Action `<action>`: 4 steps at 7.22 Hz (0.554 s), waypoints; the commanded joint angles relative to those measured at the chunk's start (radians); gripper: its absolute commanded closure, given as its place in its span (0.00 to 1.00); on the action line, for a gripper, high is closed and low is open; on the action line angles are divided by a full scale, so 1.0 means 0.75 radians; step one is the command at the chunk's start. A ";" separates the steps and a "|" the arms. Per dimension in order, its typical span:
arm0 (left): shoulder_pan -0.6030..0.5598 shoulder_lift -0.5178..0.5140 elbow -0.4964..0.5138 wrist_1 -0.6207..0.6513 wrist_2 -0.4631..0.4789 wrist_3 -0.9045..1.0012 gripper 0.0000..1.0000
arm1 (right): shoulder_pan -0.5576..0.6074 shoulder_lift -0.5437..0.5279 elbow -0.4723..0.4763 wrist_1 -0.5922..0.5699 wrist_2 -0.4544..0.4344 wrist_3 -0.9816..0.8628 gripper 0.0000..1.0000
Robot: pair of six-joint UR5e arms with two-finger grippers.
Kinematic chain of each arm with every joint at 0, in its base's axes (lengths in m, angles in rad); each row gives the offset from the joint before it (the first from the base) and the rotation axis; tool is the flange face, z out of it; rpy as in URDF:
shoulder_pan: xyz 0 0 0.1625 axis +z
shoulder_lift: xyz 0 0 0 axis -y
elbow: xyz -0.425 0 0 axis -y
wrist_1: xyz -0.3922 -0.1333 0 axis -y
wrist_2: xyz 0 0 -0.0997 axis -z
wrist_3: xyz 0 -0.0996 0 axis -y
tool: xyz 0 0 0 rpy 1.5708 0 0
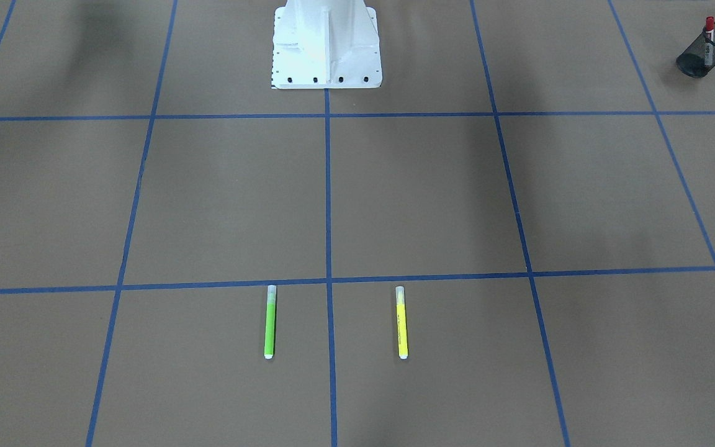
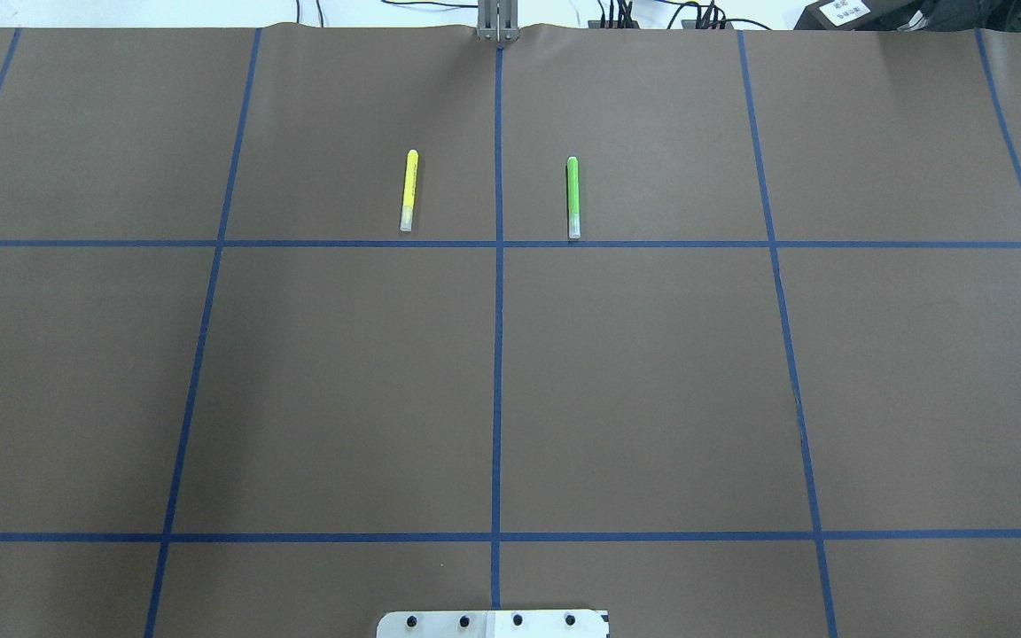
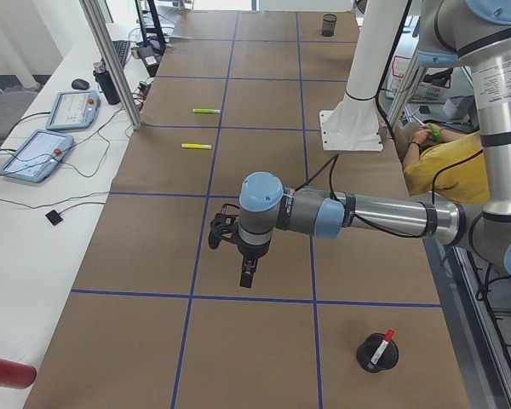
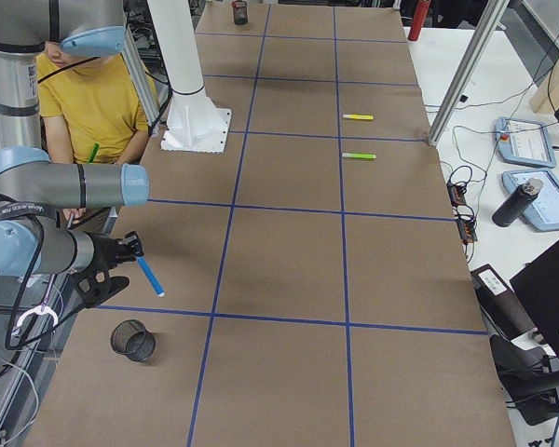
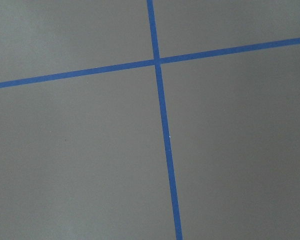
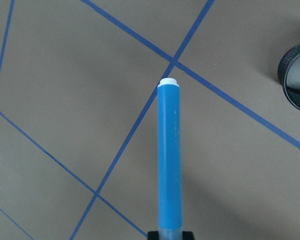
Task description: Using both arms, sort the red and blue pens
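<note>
Near the black mesh cup (image 4: 138, 352), the right gripper (image 6: 169, 235) clamped the slim sky-blue marker (image 6: 169, 160) by one end; it was well above the rim.

No legible text or labels.

**Spare markers, cups and a bystander**

A lime-green marker (image 1: 269, 323) and a yellow marker (image 1: 401, 323) lie parallel near the table's (image 2: 652, 399) edge opposite the white bolted base (image 1: 326, 43). They are well apart, either side of the centre blue tape line (image 2: 497, 372). A black mesh cup (image 1: 692, 64) stands near one end and a second mesh cup (image 4: 130, 352) near the other. A person in a yellow shirt (image 4: 93, 107) sits beyond the base's edge.
</note>
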 commanded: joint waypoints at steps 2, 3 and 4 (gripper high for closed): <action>0.002 -0.002 -0.036 0.000 0.000 0.000 0.00 | 0.253 0.030 -0.313 -0.005 -0.022 0.018 1.00; 0.004 -0.002 -0.038 0.000 0.000 0.000 0.00 | 0.306 0.022 -0.367 -0.005 -0.022 0.018 1.00; 0.004 -0.002 -0.040 0.000 0.000 0.000 0.00 | 0.367 0.015 -0.422 -0.007 -0.034 0.020 1.00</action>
